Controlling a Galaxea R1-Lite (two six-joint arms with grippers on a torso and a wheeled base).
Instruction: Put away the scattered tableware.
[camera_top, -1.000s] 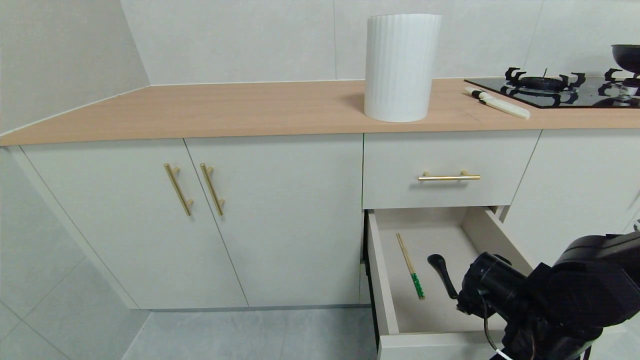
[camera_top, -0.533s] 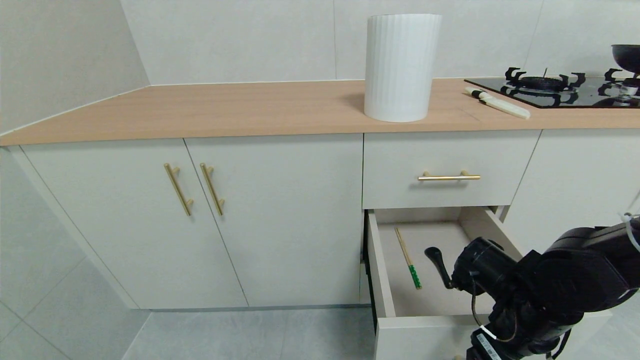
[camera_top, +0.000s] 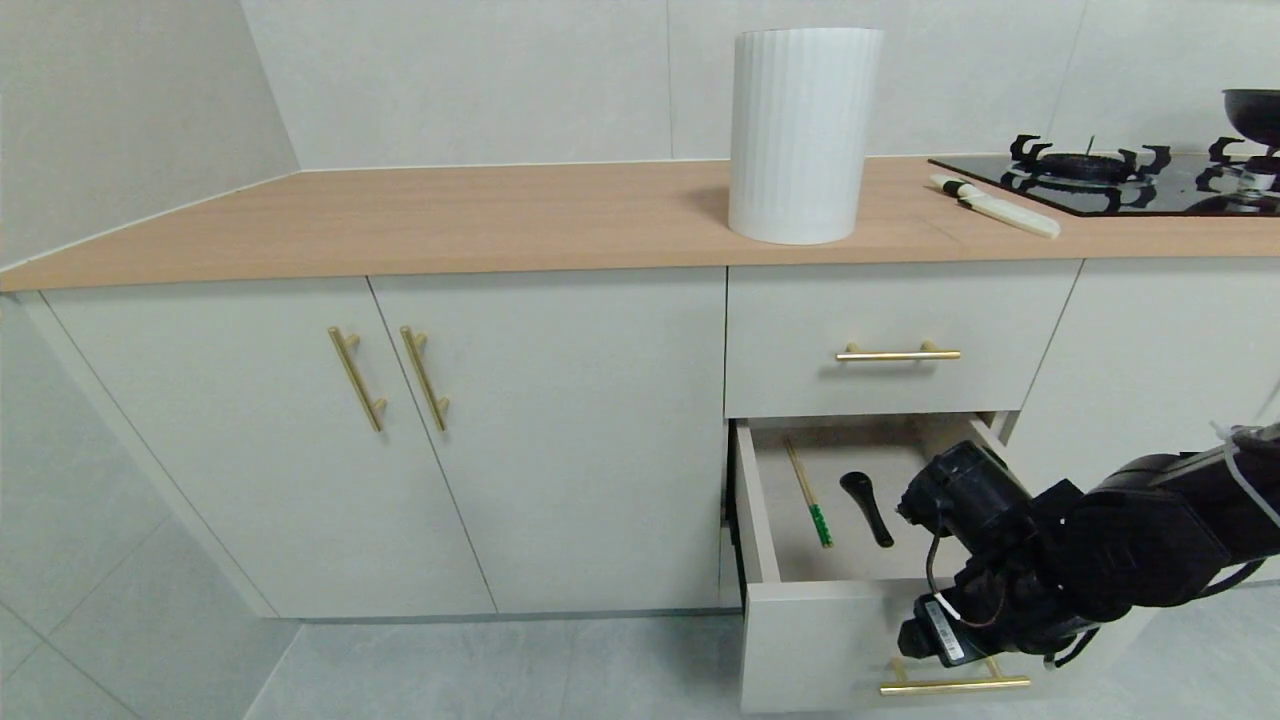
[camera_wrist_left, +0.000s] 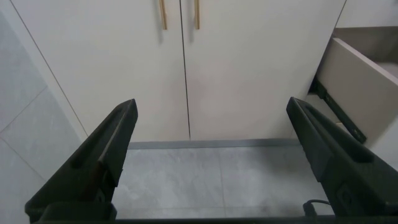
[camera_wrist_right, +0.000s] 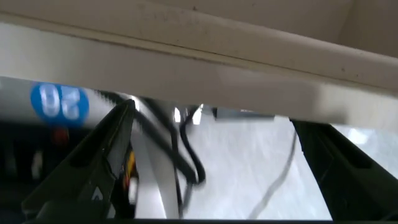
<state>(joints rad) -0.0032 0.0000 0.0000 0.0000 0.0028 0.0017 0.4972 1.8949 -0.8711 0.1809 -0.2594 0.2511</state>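
While the head view takes in the whole kitchen run, the wrist views supply the detail on the two pincers. From the head view: the lower drawer (camera_top: 760, 520) stands partly open, with a pair of chopsticks (camera_top: 808, 492) and a black spoon (camera_top: 866, 505) lying side by side on its floor, apart from each other. The chopsticks lie nearer the drawer's left wall. The upper drawer (camera_top: 890, 330) is closed. On the worktop (camera_top: 450, 215) stand a white ribbed canister (camera_top: 800, 135) and, beside the hob (camera_top: 1100, 180), a knife (camera_top: 995, 205).

The right arm's wrist sits against the outer face of the drawer front, just above the gold handle (camera_top: 955, 685). The right wrist view shows the right pincer (camera_wrist_right: 211, 115) with jaws spread wide and nothing between them — a pale board edge runs across beyond the fingertips. Both utensils lie behind the front panel, inside the drawer, apart from this pincer.

The left wrist view shows the left pincer (camera_wrist_left: 211, 106) likewise spread and empty, facing the closed cupboard doors (camera_wrist_left: 186, 62) and the floor — well apart from the utensils.
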